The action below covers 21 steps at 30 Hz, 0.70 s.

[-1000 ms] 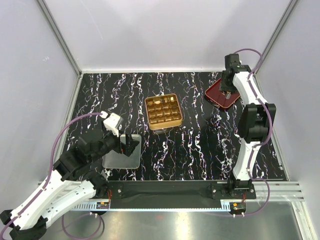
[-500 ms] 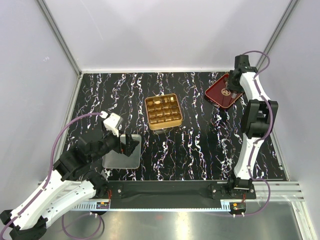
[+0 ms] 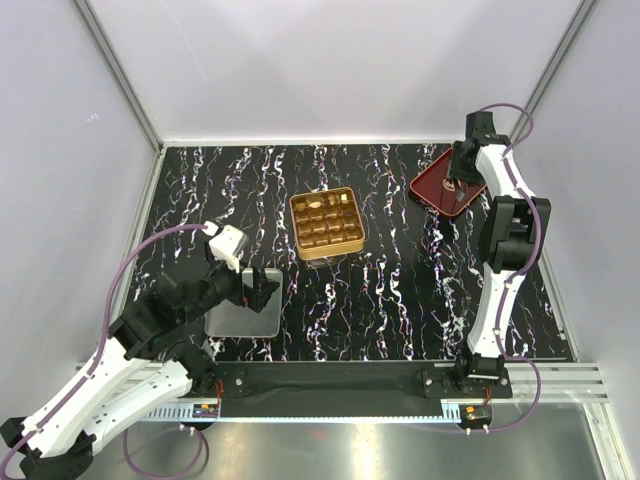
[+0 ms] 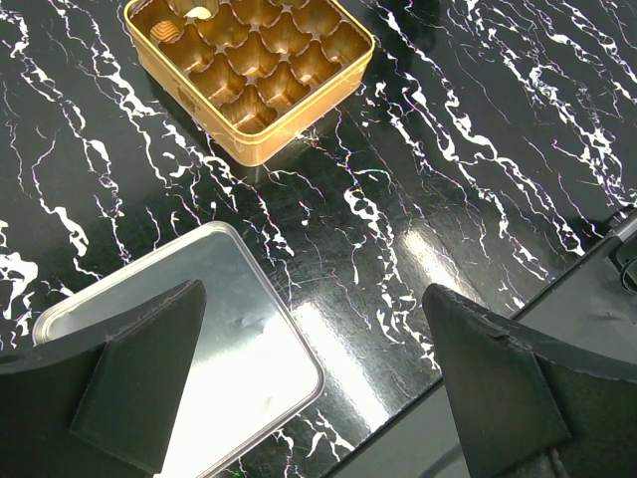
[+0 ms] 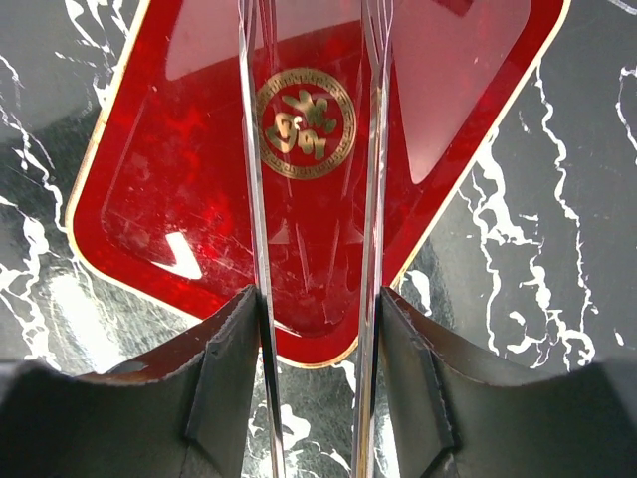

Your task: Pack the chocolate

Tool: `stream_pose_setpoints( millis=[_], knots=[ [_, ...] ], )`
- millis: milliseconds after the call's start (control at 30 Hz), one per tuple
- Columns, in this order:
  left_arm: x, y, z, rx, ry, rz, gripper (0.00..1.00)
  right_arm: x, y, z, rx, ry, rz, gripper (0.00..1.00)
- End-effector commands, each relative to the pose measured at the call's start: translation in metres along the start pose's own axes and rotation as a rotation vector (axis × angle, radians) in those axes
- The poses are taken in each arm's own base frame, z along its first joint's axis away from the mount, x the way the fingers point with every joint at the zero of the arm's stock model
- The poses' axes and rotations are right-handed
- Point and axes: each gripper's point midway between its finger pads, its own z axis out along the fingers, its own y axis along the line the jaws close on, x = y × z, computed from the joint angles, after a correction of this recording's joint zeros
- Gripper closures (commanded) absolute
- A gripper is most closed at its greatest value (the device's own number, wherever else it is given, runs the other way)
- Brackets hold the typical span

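Looking down from above, the black marbled table (image 3: 400, 290) carries a gold tin (image 3: 325, 223) near its middle, a little toward the far edge. A red tray (image 3: 440, 185) sits in the far right corner, and a silver lid (image 3: 240, 315) lies toward the near left corner. The right gripper (image 3: 456, 186) hangs over the red tray and the left gripper (image 3: 262, 290) over the far edge of the silver lid, but from this height neither one's opening can be judged. The wrist cameras settle that. The left wrist view shows the two dark fingers (image 4: 139, 378) spread wide and released, with the lid's rounded corner and bare table between them and the tin well ahead. It also shows the chocolate (image 4: 199, 14) more plainly: a pale piece and a golden swirled one beside it, each in its own cell along the side of the tin farthest from that camera, at the frame's top edge. The cells nearer the camera show only their gold lining. In the overhead view the same pieces are only small light specks in the tin's far row. The right wrist view shows long clear blades (image 5: 257, 199) extending from that gripper. They stand parted and parallel, gripping nothing, above the tray's glossy red floor, with a round gold emblem (image 5: 307, 122) visible between them. The overhead view shows neither the blades nor the emblem clearly.
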Motion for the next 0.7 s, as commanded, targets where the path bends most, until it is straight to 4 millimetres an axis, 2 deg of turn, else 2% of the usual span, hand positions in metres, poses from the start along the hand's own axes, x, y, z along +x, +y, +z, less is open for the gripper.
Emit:
stream_pose_setpoints(
  millis=[0,467,667],
  knots=[
    [-0.007,0.001,0.002,-0.010,-0.028,0.010,0.01,-0.028,0.010,-0.003,-0.034,-0.083,-0.006,0.45],
    [-0.007,0.002,0.002,-0.011,-0.028,0.010,0.01,-0.026,0.018,0.004,-0.067,-0.055,0.027,0.50],
    [-0.007,0.001,0.002,-0.008,-0.029,0.010,0.01,-0.019,0.014,0.001,-0.048,-0.028,0.027,0.55]
  ],
)
